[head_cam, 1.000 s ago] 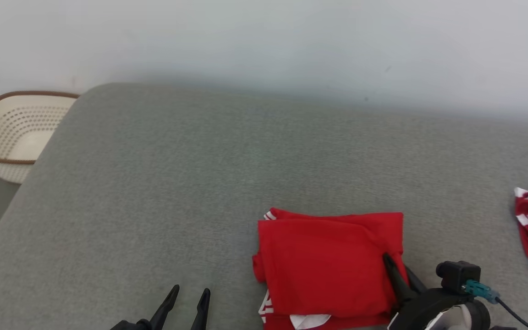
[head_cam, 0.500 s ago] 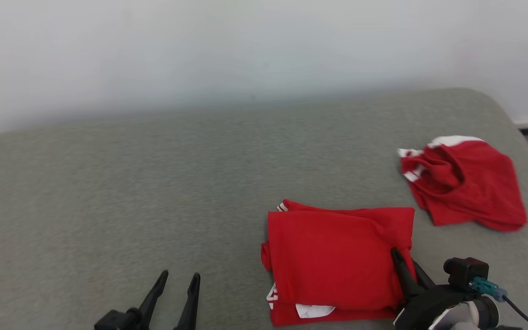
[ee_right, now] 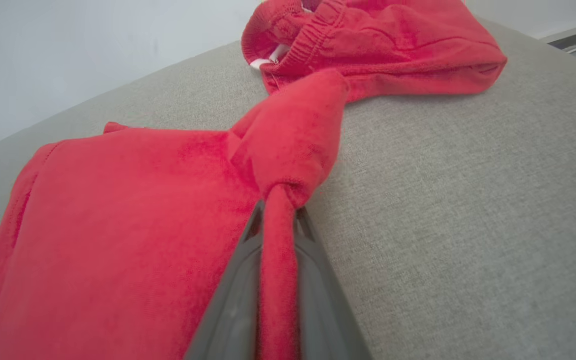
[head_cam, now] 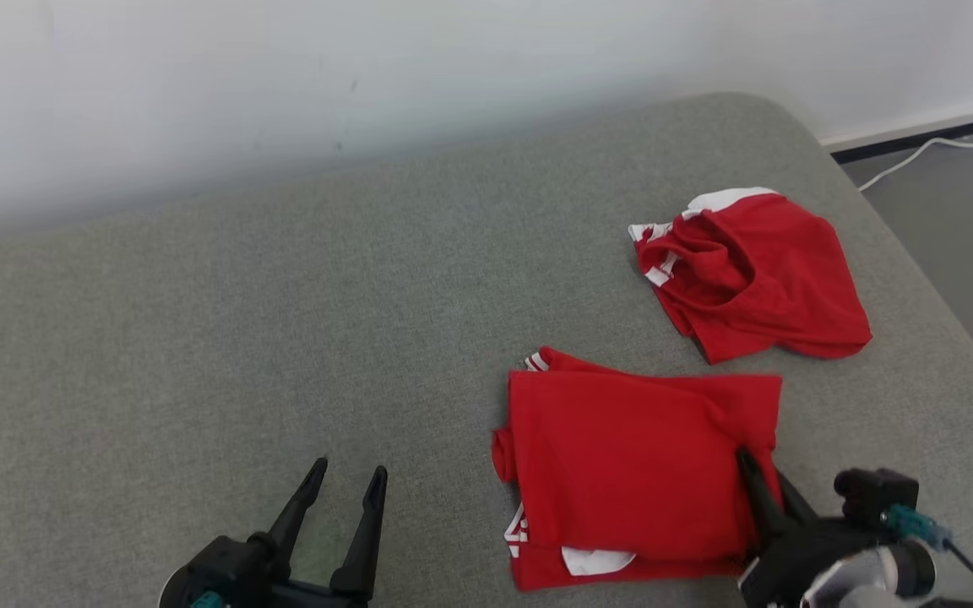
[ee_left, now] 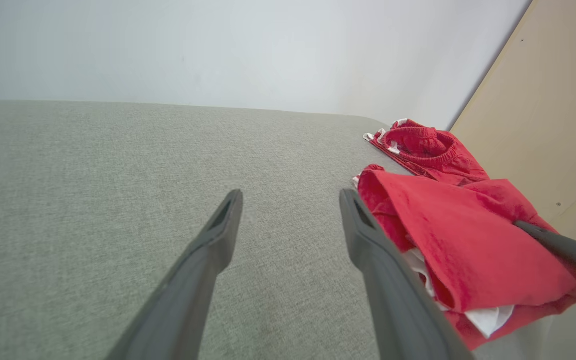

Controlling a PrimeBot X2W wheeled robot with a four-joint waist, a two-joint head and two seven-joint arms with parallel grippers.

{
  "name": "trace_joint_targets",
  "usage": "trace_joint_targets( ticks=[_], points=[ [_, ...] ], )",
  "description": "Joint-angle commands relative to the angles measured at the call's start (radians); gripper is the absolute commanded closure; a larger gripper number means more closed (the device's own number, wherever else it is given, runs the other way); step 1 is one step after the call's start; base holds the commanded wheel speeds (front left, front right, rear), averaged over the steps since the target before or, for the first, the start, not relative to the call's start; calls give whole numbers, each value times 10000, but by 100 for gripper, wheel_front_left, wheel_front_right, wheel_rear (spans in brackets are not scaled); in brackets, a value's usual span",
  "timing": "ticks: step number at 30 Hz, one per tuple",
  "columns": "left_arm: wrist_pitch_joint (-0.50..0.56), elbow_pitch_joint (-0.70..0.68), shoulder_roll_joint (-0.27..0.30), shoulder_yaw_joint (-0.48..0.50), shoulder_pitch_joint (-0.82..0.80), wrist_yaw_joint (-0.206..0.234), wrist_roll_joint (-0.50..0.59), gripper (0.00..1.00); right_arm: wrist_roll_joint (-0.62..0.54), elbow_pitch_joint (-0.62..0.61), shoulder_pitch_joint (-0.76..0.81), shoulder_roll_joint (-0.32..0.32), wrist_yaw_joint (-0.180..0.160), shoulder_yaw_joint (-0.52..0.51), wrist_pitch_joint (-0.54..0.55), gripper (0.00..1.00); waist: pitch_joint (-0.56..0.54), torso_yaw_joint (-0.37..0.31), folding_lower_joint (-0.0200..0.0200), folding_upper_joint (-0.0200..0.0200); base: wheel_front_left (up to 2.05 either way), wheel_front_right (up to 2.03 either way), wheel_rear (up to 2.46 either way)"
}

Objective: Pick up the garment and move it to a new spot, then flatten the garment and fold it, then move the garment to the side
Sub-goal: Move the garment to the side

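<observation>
The folded red garment (head_cam: 630,473) with white trim lies on the grey cushion near the front right, also seen as a red stack (ee_left: 463,240) in the left wrist view. My right gripper (head_cam: 761,473) is shut on the garment's right edge; the right wrist view shows a bunched fold of garment (ee_right: 118,225) pinched between the two fingers (ee_right: 233,300). My left gripper (head_cam: 345,481) stands open over bare cushion to the garment's left, nothing between its fingers (ee_left: 213,250).
A second red garment (head_cam: 748,270) with white trim lies crumpled at the cushion's far right, close behind the folded one (ee_right: 368,40). The grey cushion (head_cam: 199,338) rounds off at the right; floor and a white cable (head_cam: 926,152) lie beyond. A white wall runs behind.
The head camera has swung right: the basket left the picture and the second red garment came fully in. Both grippers keep their state, the right still pinching the folded garment.
</observation>
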Motion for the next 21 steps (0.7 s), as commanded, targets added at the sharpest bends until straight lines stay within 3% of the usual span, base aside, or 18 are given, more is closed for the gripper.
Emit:
trace_joint_targets(
  ticks=[1,10,16,21],
  points=[
    [-39,-49,15,-55,-112,-4,14,0,-176,-194,-305,-45,-2,-34,-12,100,291,72,-1,-1,0,0,0],
    [-39,-14,15,-268,-366,34,-55,0,-956,-1066,-2302,-617,-2,-417,-13,100,949,518,-1,-1,0,0,0],
    [-39,78,15,-301,-574,-9,24,0,-1246,-423,-3767,-1683,-2,-904,-10,100,1277,1034,-1,-1,0,0,0],
    [-39,73,14,-364,-672,32,1,0,-1426,907,-4563,-2558,-2,-1147,-10,100,1456,1492,-1,-1,0,0,0]
  ],
)
